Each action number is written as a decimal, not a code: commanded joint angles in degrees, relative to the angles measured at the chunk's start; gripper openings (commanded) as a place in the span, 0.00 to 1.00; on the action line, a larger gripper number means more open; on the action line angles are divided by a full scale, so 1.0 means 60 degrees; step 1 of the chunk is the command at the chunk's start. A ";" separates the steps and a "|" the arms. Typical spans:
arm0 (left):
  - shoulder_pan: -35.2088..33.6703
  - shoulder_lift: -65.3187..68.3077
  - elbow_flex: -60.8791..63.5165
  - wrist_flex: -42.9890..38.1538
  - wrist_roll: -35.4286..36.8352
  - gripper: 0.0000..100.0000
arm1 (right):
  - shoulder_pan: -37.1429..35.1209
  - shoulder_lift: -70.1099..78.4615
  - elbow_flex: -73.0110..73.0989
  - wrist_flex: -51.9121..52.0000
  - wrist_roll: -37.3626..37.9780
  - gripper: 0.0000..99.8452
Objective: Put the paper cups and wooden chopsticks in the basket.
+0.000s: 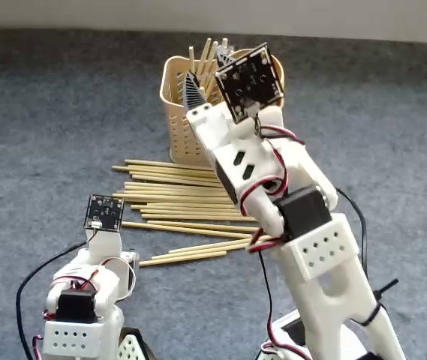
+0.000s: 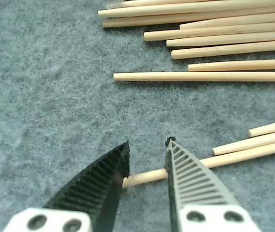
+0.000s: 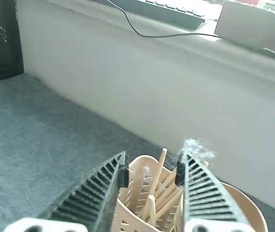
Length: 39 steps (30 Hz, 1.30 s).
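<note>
Nearest the lens in the high view, the right arm (image 1: 314,232) rises from 5 o'clock and leans up toward 12 o'clock. Its white links carry red and black wires, and its camera board (image 1: 251,79) is tilted over the basket (image 1: 179,120). That basket, cream with slotted walls, stands upright on the grey bench (image 1: 48,135) at 12 o'clock. A sheaf of chopsticks (image 1: 207,54) stands on end inside it, tips poking above the rim. The right gripper (image 3: 151,164) hangs over the basket's mouth with its jaws spread and nothing between them. The right wrist view looks past them onto the standing sticks, and a tuft of grey fluff (image 3: 195,147) clings to one tip. Behind the bench is a pale wall (image 3: 176,82) with a dark cable (image 3: 142,31) along its top.

At 6 o'clock of the basket, toward the middle of the bench, a loose row of chopsticks (image 1: 183,199) lies flat, nearly parallel, running from 9 to 3 o'clock. A few slanted chopsticks (image 1: 198,253) lie just beside that row, at its 6 o'clock. The left arm (image 1: 85,300) sits folded low at 7 o'clock. The left gripper (image 2: 147,146) is low over the bench, jaws parted, gripping nothing. The end of one slanted chopstick (image 2: 243,153) lies on the bench in the gap between the jaws, and whether either jaw touches it cannot be told.
</note>
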 commanded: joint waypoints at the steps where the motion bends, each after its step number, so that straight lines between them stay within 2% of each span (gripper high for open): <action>1: -0.0037 -0.0037 0.0183 0.0044 -0.0059 0.14 | -0.0403 -0.0696 -0.0139 0.0491 0.0073 0.17; 9: -0.0037 -0.0037 0.0183 0.0044 -0.0059 0.14 | -0.0886 -0.0886 -0.0139 0.2718 0.0103 0.17; 16: -0.0037 -0.0037 0.0183 0.0044 -0.0059 0.14 | -0.1326 -0.0886 -0.0081 0.6117 0.0103 0.17; 20: -0.0037 -0.0037 0.0183 0.0044 -0.0059 0.14 | -0.1810 -0.0813 0.0081 0.6923 0.0103 0.17; 23: -0.0037 -0.0037 0.0183 0.0044 -0.0059 0.14 | -0.1883 -0.0872 0.0872 0.6996 0.0337 0.17; 27: -0.0037 -0.0037 0.0183 0.0044 -0.0059 0.14 | -0.1912 -0.0828 0.2117 0.6938 0.2330 0.17; 33: -0.0037 -0.0037 0.0183 0.0044 -0.0059 0.14 | -0.1912 -0.0784 0.5209 0.4623 0.4234 0.17; 36: -0.0037 -0.0037 0.0183 0.0044 -0.0059 0.14 | -0.1912 -0.0784 0.6513 0.3758 0.4689 0.17; 39: -0.0037 -0.0037 0.0183 0.0044 -0.0059 0.14 | -0.1912 -0.0769 0.6850 0.3685 0.4718 0.17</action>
